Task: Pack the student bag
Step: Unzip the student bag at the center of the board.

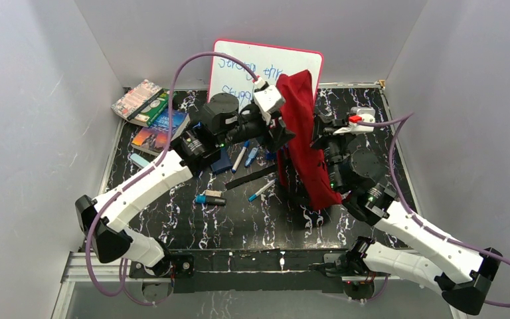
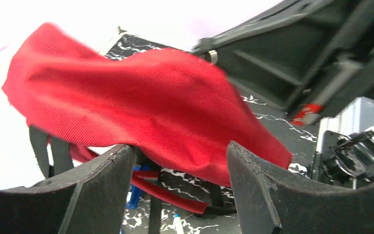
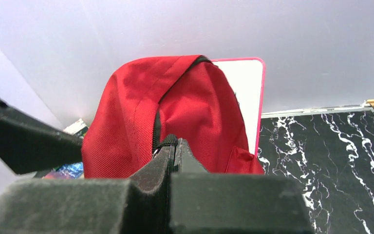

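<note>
The student bag (image 1: 303, 136) is a red fabric backpack held up off the black marbled table, in front of the whiteboard. My right gripper (image 3: 175, 145) is shut on a black zipper pull (image 3: 168, 140) at the bag's zipper line, and the red bag (image 3: 195, 114) fills the view behind it. My left gripper (image 2: 180, 152) is open at the bag's left side (image 1: 280, 129). Red fabric (image 2: 141, 105) drapes just above and between its fingertips (image 2: 109, 180); I cannot tell if it touches them. Red and black straps (image 2: 175, 197) hang beneath.
A whiteboard (image 1: 259, 66) with blue writing leans on the back wall. Books (image 1: 147, 109) are stacked at the back left. Markers (image 1: 252, 157), a pen (image 1: 263, 191), a dark marker (image 1: 210, 199) and a black strap (image 1: 251, 177) lie left of the bag.
</note>
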Tool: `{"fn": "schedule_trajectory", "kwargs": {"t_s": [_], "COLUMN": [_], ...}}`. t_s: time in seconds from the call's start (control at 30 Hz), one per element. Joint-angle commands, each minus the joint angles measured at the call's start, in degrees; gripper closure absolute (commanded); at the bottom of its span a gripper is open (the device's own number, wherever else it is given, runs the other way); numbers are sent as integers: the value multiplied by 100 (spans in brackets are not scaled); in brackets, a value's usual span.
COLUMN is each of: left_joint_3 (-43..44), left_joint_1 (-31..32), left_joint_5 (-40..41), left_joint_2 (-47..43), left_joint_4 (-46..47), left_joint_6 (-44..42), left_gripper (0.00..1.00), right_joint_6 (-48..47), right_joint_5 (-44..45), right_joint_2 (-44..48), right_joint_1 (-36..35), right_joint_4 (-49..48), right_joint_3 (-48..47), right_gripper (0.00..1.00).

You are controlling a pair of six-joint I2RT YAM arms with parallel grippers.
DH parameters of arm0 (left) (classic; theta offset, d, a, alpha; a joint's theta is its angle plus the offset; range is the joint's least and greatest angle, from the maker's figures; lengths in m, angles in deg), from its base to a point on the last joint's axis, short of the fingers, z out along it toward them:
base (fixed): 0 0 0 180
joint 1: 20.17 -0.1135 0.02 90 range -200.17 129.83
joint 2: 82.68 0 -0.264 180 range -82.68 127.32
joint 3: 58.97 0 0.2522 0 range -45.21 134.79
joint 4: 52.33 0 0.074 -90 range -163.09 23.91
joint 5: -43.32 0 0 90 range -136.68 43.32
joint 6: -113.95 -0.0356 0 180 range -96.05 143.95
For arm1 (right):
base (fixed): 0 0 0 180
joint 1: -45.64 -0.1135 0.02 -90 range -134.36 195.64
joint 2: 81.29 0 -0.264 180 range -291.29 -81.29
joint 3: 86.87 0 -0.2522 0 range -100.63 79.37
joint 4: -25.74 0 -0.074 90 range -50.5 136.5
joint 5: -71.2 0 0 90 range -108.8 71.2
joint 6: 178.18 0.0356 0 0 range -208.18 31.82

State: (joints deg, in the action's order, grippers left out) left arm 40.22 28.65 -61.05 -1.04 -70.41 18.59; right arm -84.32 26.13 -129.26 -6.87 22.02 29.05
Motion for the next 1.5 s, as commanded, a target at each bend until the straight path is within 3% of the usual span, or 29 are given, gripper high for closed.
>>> {"fn": "schedule_trajectory", "kwargs": {"t_s": [0.0,0.17,0.27,0.4,0.63,0.83,1.2,1.47], "left_joint_3": [307,271,186,-179,-633,-397,-145,-91], "left_joint_1": [291,374,374,358,299,94,-659,-705], "left_joint_5": [-146,2,603,2277,2861,2365,792,1066], "left_joint_2": [54,75,68,-121,-566,-159,634,484], "left_joint_4": [158,184,226,545,1126,1327,1618,717], "left_joint_6": [15,68,268,1308,2621,2783,3519,3651], "left_gripper": [34,35,34,26,13,11,21,21], "right_joint_6": [421,285,361,553,978,1208,1337,1293], "right_joint_5": [591,658,590,424,215,-124,-573,-598], "right_joint_2": [-26,243,437,694,1087,1432,1787,1692], "right_joint_1": [25,22,26,28,23,26,28,27], "right_joint_4": [-1093,-1389,-1123,-622,203,530,699,675], "right_joint_3": [30,120,134,257,520,761,992,1015], "right_gripper": [100,100,100,100,100,100,100,100]}}
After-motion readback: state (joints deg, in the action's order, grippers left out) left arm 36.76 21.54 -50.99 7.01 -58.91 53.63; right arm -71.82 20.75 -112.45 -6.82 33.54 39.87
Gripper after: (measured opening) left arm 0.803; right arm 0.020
